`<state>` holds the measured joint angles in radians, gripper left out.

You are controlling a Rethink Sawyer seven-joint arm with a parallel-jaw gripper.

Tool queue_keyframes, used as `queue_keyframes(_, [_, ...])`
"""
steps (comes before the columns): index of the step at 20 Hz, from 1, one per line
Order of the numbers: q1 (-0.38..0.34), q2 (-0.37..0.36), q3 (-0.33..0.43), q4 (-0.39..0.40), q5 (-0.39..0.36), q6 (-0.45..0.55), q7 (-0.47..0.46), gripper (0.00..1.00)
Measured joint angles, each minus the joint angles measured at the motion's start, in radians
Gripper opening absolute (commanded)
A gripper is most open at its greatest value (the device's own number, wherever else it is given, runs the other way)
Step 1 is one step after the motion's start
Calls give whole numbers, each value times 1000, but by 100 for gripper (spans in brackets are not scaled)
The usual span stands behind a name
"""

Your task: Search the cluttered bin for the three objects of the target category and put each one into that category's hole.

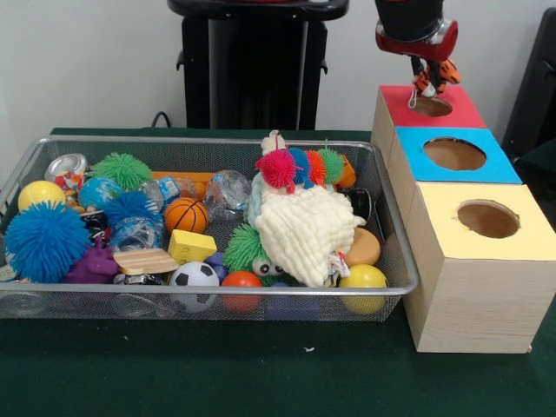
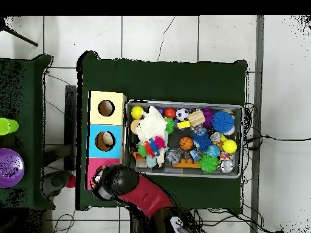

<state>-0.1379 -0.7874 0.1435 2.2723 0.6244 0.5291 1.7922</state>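
My gripper (image 1: 432,80) hangs just above the hole of the red-topped box (image 1: 456,111), the farthest of three wooden boxes. It is shut on a small orange and white object (image 1: 427,85) with a thin white loop dangling from it. In the overhead view the arm's head (image 2: 115,181) covers most of the red box (image 2: 92,173), and the held object is hidden. The wire mesh bin (image 1: 395,261) beside the boxes is full of toys. Among them are a cream knitted plush (image 1: 304,230), spiky rubber balls (image 1: 45,239), a small basketball (image 1: 186,214) and a small soccer ball (image 1: 194,276).
A blue-topped box (image 1: 504,169) and a yellow-topped box (image 1: 530,239), each with a round hole, stand in a row nearer than the red one. The bin (image 2: 185,103) lies on green cloth (image 1: 261,365). A side table holds a purple and a green item (image 2: 9,167).
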Motion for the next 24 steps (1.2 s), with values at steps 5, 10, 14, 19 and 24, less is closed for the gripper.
queue_keyframes(5, [-35, 0, 37, 1, 0, -42, 0, 0])
queue_keyframes(10, [-59, 10, 59, 1, 0, -88, 0, 0])
queue_keyframes(14, [-68, 24, 65, 1, 0, -107, 0, 0])
queue_keyframes(19, [-69, 37, 80, 0, 1, -108, 0, 100])
queue_keyframes(24, [-67, 34, 95, -9, 2, -108, 0, 100])
